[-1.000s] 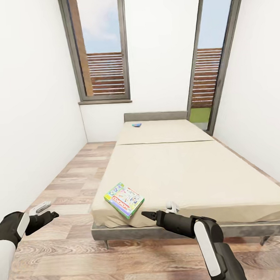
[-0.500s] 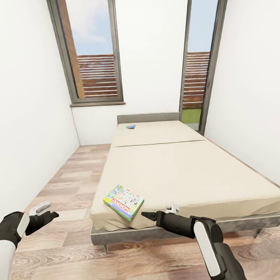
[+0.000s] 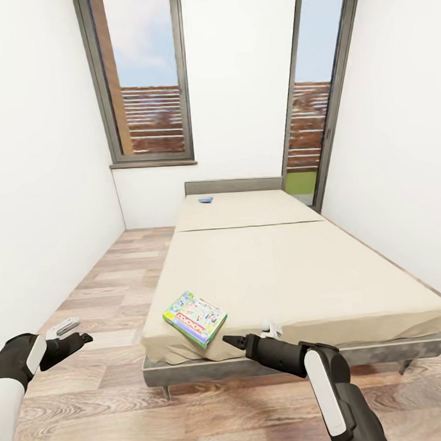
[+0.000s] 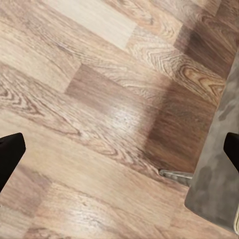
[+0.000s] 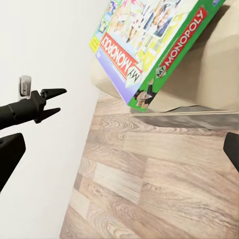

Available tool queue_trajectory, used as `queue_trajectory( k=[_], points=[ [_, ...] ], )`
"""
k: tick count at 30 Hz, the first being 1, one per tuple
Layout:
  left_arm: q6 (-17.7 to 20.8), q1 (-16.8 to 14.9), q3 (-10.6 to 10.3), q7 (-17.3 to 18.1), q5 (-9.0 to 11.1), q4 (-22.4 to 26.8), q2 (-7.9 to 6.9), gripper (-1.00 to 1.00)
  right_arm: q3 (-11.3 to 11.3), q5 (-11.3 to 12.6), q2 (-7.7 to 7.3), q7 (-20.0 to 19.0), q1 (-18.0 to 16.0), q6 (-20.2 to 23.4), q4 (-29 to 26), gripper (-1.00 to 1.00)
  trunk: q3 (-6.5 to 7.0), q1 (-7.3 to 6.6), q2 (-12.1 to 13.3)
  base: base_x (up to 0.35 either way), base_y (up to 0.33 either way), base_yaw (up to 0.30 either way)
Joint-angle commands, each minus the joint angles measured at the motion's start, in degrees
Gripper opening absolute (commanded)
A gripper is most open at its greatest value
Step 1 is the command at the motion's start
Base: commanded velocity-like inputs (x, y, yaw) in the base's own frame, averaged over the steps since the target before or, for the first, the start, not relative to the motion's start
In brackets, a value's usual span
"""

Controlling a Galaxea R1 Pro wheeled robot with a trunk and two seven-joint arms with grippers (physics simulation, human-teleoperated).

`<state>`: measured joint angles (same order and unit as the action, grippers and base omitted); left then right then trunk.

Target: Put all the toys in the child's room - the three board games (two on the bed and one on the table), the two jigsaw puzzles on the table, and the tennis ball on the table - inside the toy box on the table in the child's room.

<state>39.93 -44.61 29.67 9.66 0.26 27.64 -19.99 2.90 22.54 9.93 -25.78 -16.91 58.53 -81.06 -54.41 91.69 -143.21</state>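
A green-edged colourful board game (image 3: 194, 318) lies flat on the bed (image 3: 293, 275), at its near left corner. A small blue board game (image 3: 205, 199) rests far off by the headboard. My right gripper (image 3: 248, 332) hovers open just in front of the bed's near edge, right of the green-edged box and apart from it. In the right wrist view that box (image 5: 149, 45) overhangs the mattress corner, beyond the spread fingertips (image 5: 9, 155). My left gripper (image 3: 75, 334) hangs open over the floor, left of the bed, with nothing in it. The table, toy box, puzzles and ball are out of view.
Wood-plank floor (image 3: 101, 277) runs between the bed and the white left wall (image 3: 39, 190). The grey bed frame (image 4: 216, 169) and one of its legs (image 4: 174, 174) show in the left wrist view. Two tall windows (image 3: 143, 76) stand behind the headboard. A white wall is close on the right.
The whole picture shifted between one second and half a second ago, so the camera moved. Since then the view holds still. Both arms keep their pose; both board games lie where they were.
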Motion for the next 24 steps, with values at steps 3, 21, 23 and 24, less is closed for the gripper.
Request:
queue_trajectory(
  k=[3,21,23,24],
  points=[
    [0.33,-0.04,0.30,0.17,0.00,0.05,0.01,1.00,0.22,-0.48,0.07,-0.58,-0.04,0.28,0.48,1.00,-0.06,-0.01,-0.03,0.000,0.101,0.000],
    [0.33,-0.04,0.38,0.18,0.00,0.07,-0.05,1.00,4.26,-0.47,0.07,-0.67,-0.05,0.27,2.53,1.00,0.00,-0.01,-0.03,0.000,0.105,-0.009],
    [0.33,-0.04,0.39,0.19,0.00,0.06,-0.05,1.00,4.31,-0.47,0.07,-0.67,-0.05,0.27,2.53,1.00,0.09,-0.01,-0.03,0.000,0.102,-0.125],
    [0.33,-0.04,0.39,0.19,0.00,0.08,-0.05,1.00,4.33,-0.47,0.07,-0.67,-0.05,0.27,2.54,1.00,0.14,-0.01,-0.03,0.000,0.073,-0.149]
  ],
)
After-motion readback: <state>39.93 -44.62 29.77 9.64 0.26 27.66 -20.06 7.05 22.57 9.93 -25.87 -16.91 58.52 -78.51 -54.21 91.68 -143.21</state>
